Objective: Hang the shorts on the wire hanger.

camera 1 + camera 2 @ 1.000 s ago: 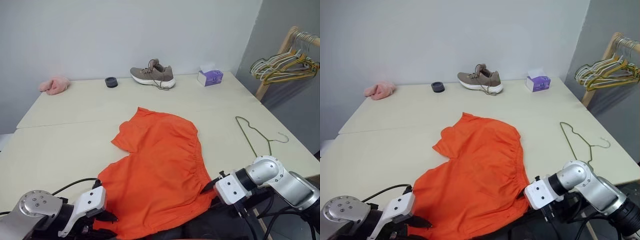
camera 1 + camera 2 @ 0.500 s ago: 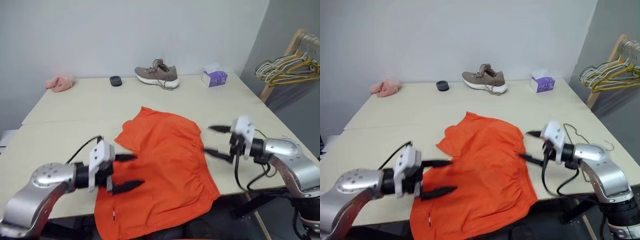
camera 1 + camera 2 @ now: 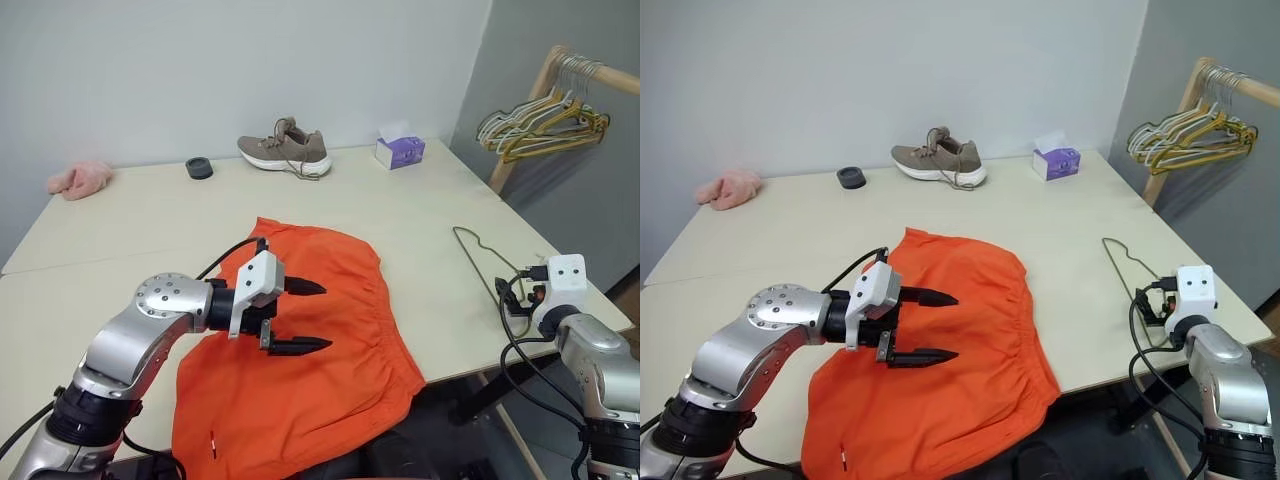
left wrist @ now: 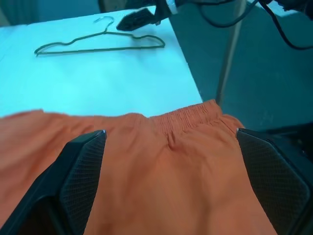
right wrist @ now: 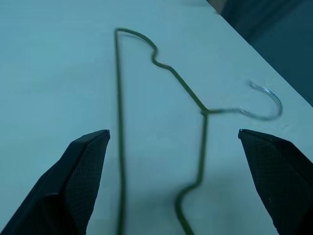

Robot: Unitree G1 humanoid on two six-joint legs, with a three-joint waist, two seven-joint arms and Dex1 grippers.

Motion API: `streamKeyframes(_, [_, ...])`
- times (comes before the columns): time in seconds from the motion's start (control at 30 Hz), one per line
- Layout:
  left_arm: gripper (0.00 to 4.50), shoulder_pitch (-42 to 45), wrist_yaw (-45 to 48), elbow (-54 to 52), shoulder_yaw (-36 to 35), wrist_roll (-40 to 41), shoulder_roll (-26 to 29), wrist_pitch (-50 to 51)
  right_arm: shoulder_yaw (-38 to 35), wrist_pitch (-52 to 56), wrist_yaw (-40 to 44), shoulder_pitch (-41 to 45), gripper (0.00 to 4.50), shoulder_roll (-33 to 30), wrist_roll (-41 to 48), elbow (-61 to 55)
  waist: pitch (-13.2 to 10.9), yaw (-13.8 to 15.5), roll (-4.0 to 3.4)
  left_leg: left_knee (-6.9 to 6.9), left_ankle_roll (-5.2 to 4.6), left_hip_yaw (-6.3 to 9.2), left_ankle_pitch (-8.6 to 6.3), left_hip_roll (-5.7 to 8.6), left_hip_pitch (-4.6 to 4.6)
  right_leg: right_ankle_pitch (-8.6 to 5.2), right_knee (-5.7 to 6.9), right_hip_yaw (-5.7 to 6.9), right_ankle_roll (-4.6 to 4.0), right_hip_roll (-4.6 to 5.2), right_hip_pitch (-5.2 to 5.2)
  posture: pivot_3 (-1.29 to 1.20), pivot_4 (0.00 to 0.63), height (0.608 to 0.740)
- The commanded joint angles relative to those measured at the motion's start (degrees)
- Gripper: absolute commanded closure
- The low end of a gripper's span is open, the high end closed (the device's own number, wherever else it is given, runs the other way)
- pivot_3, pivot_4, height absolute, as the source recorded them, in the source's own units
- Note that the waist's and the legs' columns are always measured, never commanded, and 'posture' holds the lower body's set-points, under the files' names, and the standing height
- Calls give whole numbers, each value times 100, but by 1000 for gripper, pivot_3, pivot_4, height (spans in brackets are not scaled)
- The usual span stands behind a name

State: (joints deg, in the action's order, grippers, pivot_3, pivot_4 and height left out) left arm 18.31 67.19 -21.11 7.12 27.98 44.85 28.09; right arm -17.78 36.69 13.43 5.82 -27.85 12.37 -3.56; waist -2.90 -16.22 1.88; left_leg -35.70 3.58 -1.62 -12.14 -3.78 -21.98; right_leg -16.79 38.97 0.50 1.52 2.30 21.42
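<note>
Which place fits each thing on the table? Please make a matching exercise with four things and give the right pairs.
Things:
1. shorts
2. wire hanger
3. shoe
4. pink cloth

Places:
A. far left corner of the table
B. flat near the right edge
C. under the open left gripper
D. far edge, by the wall, between the black ring and the tissue box

Pairs: 1-C, 2-B, 3-D, 4-A
</note>
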Motion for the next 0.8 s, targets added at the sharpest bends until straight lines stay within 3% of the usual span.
streamKeyframes(0.03, [16,193,73,-56,-12,12,-9,-99,-43,120,55,159,0,-120,-8,186,0,-39,-1,0,-1,0,-1,-1,0,-1,0,0,0,-1,0,-322,0,740])
streamKeyframes(0.27, [16,238,150,-64,-26,5,-27,-137,163,753,354,546,0,-288,72,1065,0,-152,1,0,-3,3,-2,0,0,-2,-2,0,2,-1,-2,-313,0,740])
streamKeyframes(0.3, [4,230,156,-63,-33,3,-24,-153,141,1037,432,648,179,-318,153,1255,1,-153,3,0,-4,3,-2,-1,1,-2,-3,-1,2,-1,-3,-310,0,740])
streamKeyframes(0.37, [0,225,161,-62,-38,2,-22,-168,132,1367,566,776,586,-378,238,1500,8,-152,14,0,-4,6,-2,-1,2,-2,-5,1,2,-2,-6,-309,0,740])
streamKeyframes(0.7, [0,168,35,-56,-50,-51,-39,-234,776,996,733,913,3974,-661,-223,2450,97,-117,138,0,-2,25,-5,-2,5,-3,-25,13,-1,-6,-29,-296,0,740])
streamKeyframes(0.77, [0,160,-50,-23,-92,-70,-47,-223,883,814,692,948,4468,-616,-314,2399,111,-116,154,-1,0,27,-6,-1,5,-3,-33,10,-1,-6,-34,-299,0,740])
streamKeyframes(0.8, [0,168,-132,32,-136,-77,-66,-198,991,584,681,968,4468,-636,-432,2372,114,-116,159,-1,0,27,-7,1,4,-3,-35,8,0,-6,-35,-299,0,740])
